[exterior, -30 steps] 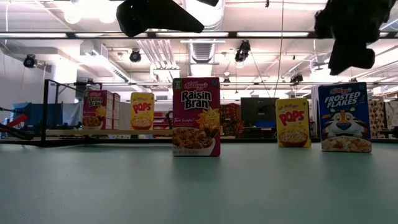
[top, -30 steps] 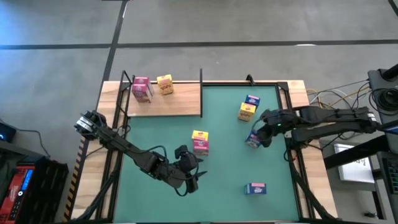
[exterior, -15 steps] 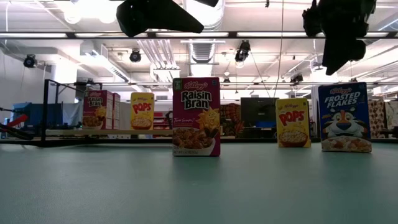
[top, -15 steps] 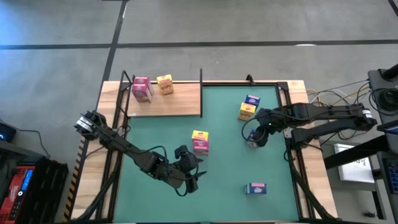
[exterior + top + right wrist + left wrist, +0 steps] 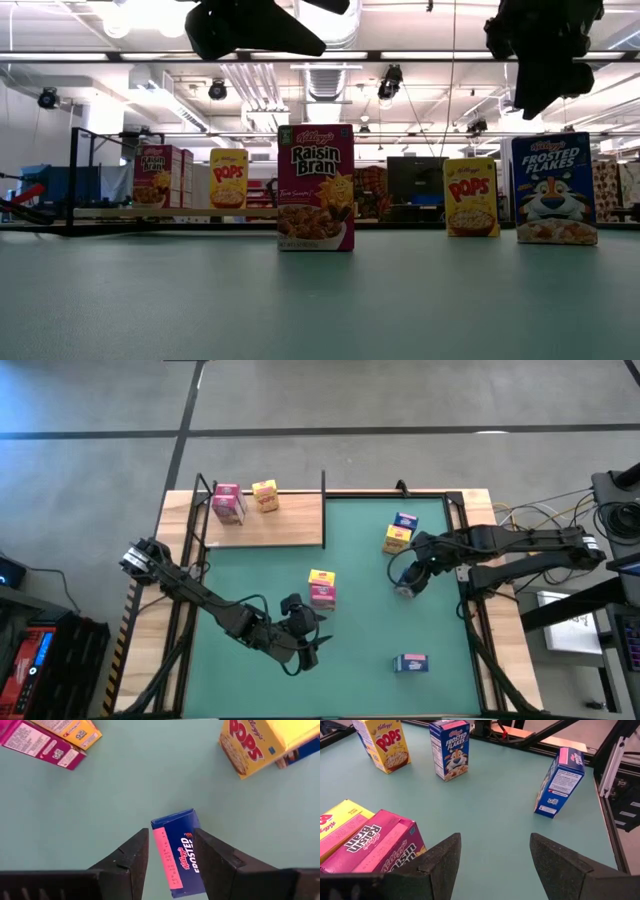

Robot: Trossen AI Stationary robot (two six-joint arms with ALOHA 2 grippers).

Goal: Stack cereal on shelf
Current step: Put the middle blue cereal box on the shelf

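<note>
So the right gripper [image 5: 168,857] is hanging over a blue Frosted Flakes box [image 5: 180,851] on the right part of the green mat [image 5: 360,610]. That box sits right between the two fingers, its pink-edged top facing up. The jaws are partly open, and I can't tell whether the pads actually touch the cardboard or have any hold on it. From the low view the box [image 5: 555,189] looks to be standing upright on the mat with the gripper above it.

Just beyond it, farther back, stand a yellow Pops box [image 5: 395,541] and another blue box [image 5: 405,521], touching each other.

The left gripper [image 5: 492,862] is at the near middle of the mat, jaws wide apart and holding nothing. A Raisin Bran box [image 5: 375,845] and a yellow box [image 5: 340,825] stand side by side just next to it.

One more blue box [image 5: 411,663] is on the near right of the mat.

The shelf [image 5: 270,525] is at the far left, carrying a pink box [image 5: 228,503] and a yellow box [image 5: 265,494].
</note>
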